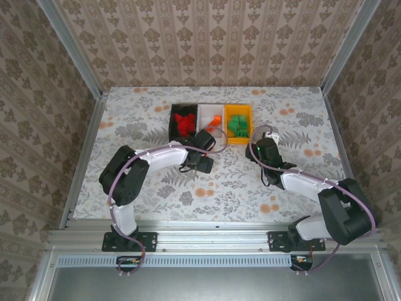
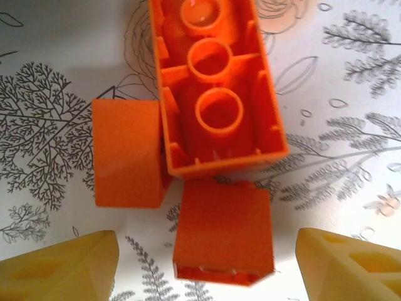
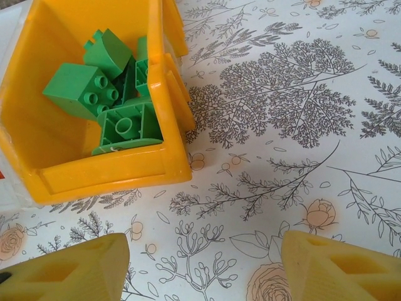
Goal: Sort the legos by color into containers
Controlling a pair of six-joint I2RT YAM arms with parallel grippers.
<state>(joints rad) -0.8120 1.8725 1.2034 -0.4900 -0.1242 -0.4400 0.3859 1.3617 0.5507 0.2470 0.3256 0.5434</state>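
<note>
Three small bins sit in a row at the far middle of the tabletop (image 1: 138,182). We see a black bin (image 1: 172,122) holding red legos (image 1: 183,123), a white bin (image 1: 207,111), and a yellow bin (image 1: 250,122) holding glossy green legos (image 1: 237,123).

Three orange legos (image 2: 216,88) lie touching on the leaf-printed surface, the longest with its hollow underside up. The left tool (image 2: 207,263) is released, its fingers apart on either side of the nearest orange piece. The right tool (image 3: 207,269) is also released and holds nothing, just in front of the yellow bin.

Wallpapered walls (image 1: 207,37) and metal posts (image 1: 74,50) border the flowered tabletop. Broad open stretches lie on either side of the bins.
</note>
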